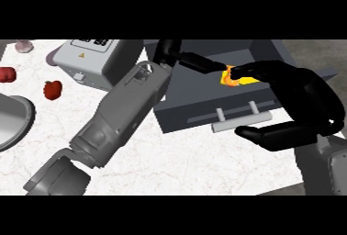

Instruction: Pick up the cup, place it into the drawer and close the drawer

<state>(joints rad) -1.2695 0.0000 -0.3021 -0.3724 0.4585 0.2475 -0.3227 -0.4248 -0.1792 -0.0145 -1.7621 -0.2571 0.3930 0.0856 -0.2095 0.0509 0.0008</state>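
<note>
My right hand point(310, 97), nearest, arches over the drawer handle point(244, 118), fingertips curled on the orange cup point(232, 77) above the open drawer point(196, 108). Just far-left of it, my left hand point(191, 59) reaches straight-fingered.

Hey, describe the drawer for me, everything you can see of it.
The drawer is a dark grey box, looking like metal, standing open at the white marbled counter. Its front panel carries a pale bar handle on two posts. Over its open inside the right hand curls round an orange-yellow cup; the left hand reaches over its back left corner.
</note>
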